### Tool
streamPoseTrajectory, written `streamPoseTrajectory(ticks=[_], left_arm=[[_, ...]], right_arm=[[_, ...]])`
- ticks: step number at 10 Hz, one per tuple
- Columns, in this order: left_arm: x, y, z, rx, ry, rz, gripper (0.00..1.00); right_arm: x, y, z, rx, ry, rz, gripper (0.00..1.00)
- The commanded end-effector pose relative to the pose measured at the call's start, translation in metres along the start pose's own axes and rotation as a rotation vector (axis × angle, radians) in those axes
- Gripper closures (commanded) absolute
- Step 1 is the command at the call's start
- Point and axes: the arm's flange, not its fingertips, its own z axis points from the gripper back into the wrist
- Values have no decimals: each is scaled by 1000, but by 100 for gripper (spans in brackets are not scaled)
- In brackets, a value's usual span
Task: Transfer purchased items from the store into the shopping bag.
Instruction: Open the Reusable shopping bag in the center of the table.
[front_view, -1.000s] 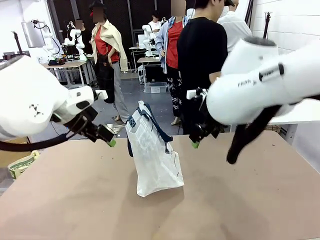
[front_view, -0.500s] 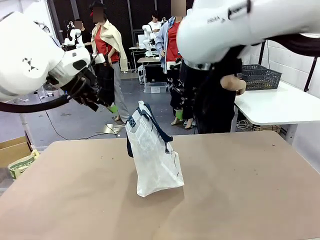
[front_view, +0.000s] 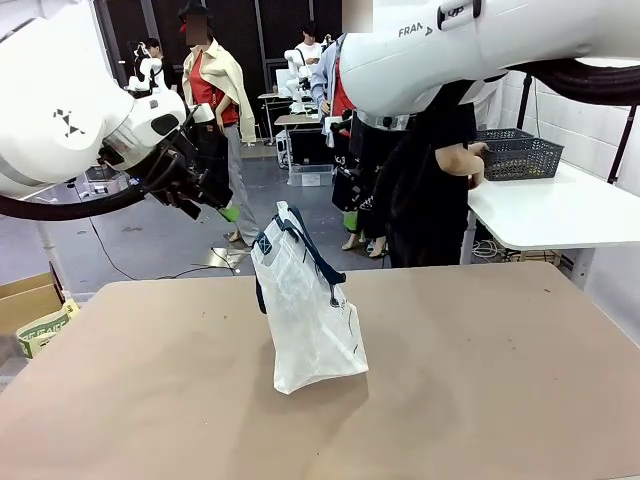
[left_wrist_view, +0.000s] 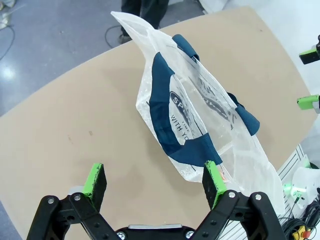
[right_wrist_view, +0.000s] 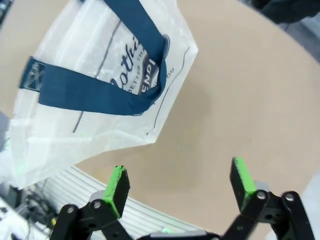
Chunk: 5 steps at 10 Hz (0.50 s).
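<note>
The left arm (front_view: 60, 120) is stretching in high from the left, its left gripper (left_wrist_view: 155, 182) pointing downward with jaws spread wide (green pads well apart). The right arm (front_view: 480, 50) is arching overhead, its right gripper (right_wrist_view: 180, 185) likewise gaping.

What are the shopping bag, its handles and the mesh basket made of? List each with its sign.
Shopping bag: thin plastic film, translucent white, crinkled, slightly glossy. Handles: navy straps, matte, probably fabric. Basket: dark grey lattice sides, likely rigid plastic.
</note>
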Motion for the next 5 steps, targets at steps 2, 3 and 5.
streamPoseTrajectory(ticks=[2, 3, 5], left_arm=[[2, -11, -1, -20, -20, 128, 0], [3, -13, 0, -27, -25, 182, 0], [5, -16, -11, -99, -14, 221, 0]], right_arm=[[37, 25, 4, -1, 24, -85, 0], [52, 27, 4, 21, 53, -104, 0], [83, 38, -4, 35, 95, -139, 0]])
